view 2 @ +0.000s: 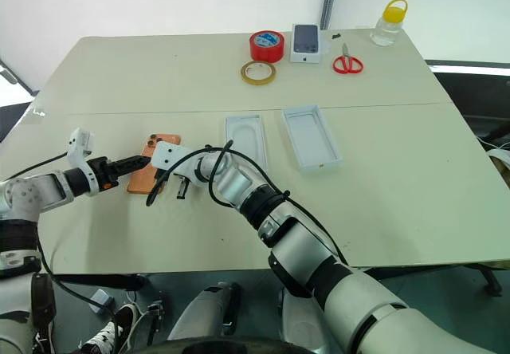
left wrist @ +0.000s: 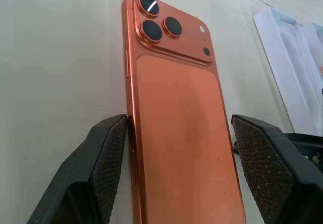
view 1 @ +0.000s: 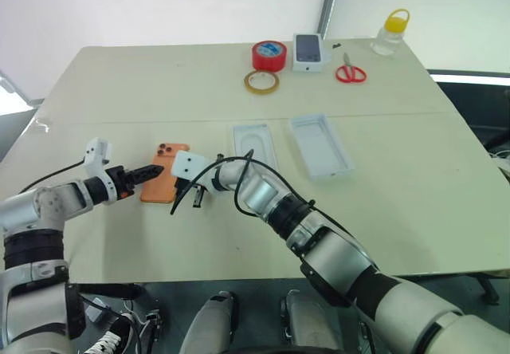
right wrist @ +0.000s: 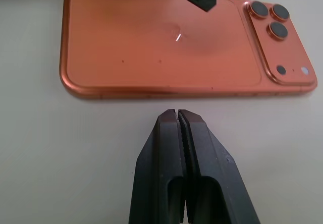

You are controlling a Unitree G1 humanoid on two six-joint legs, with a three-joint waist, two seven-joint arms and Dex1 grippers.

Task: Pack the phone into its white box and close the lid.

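We see the phone (view 1: 165, 173) lying camera-side up at nine o'clock of the white box (view 1: 321, 144). Our left gripper (left wrist: 179, 153) straddles its long edges, part open, holding nothing; the right gripper (right wrist: 180, 120) rests closed beside it. Stiff, slick, thin: we judge the long edges the best hold.

A red tape roll (view 1: 269, 55) is seen at the far side of the surface (view 1: 414, 178). Just in front of it lies a thin yellowish tape ring (view 1: 261, 82). Beside it are set a small white carton (view 1: 308, 52), then red-handled scissors (view 1: 350, 72), then a yellow-capped bottle (view 1: 391, 33).
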